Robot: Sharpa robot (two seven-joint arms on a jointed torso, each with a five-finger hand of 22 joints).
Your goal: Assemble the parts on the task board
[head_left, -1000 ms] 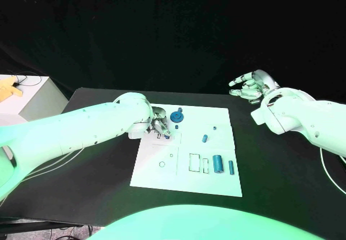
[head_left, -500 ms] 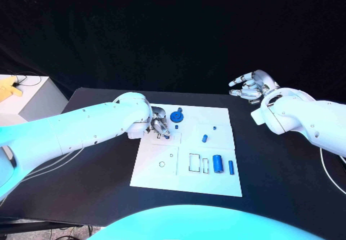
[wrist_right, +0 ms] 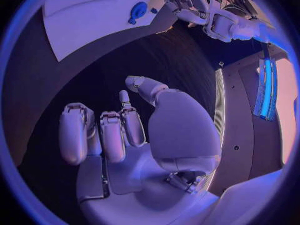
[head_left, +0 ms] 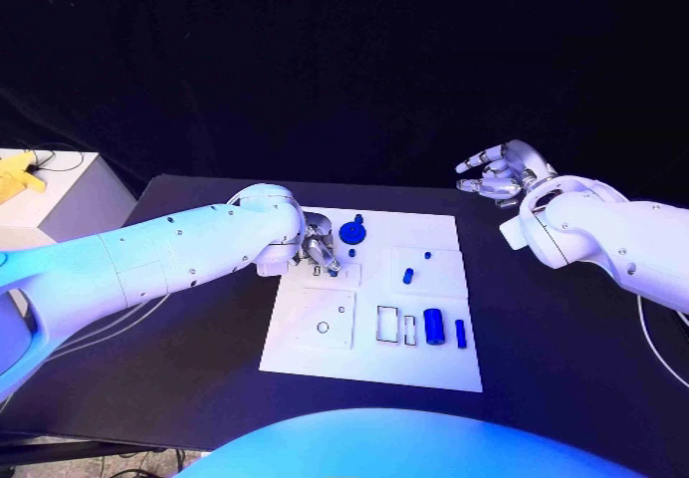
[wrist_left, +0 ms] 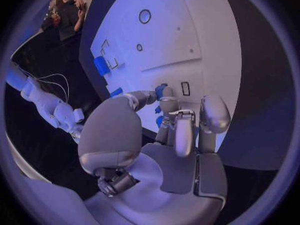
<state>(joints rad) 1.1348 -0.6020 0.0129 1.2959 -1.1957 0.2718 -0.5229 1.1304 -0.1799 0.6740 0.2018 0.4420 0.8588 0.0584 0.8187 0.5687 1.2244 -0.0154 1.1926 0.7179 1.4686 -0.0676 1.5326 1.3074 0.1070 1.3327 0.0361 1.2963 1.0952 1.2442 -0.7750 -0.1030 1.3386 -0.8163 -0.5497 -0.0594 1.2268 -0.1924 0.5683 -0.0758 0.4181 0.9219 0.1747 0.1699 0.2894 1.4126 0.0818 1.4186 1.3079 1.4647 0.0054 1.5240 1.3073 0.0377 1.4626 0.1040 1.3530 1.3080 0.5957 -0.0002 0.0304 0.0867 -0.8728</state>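
The white task board (head_left: 376, 351) lies mid-table. My left hand (head_left: 318, 248) rests low over its far left part and pinches a small blue part (wrist_left: 160, 90) between thumb and fingertip, close above the board (wrist_left: 175, 45). A blue gear-shaped part (head_left: 353, 235) stands just beside that hand. Two small blue pegs (head_left: 408, 276) lie mid-board. A thick blue cylinder (head_left: 432, 323) and a thin one (head_left: 461, 334) lie at the near right. My right hand (head_left: 496, 171) hangs raised beyond the board's far right corner, fingers spread (wrist_right: 119, 130), holding nothing.
Rectangular slots (head_left: 387, 323) and a small round hole (head_left: 324, 327) mark the board's near half. A white box (head_left: 58, 194) with a yellow object stands off the table's left. Black table (head_left: 574, 339) stretches around the board.
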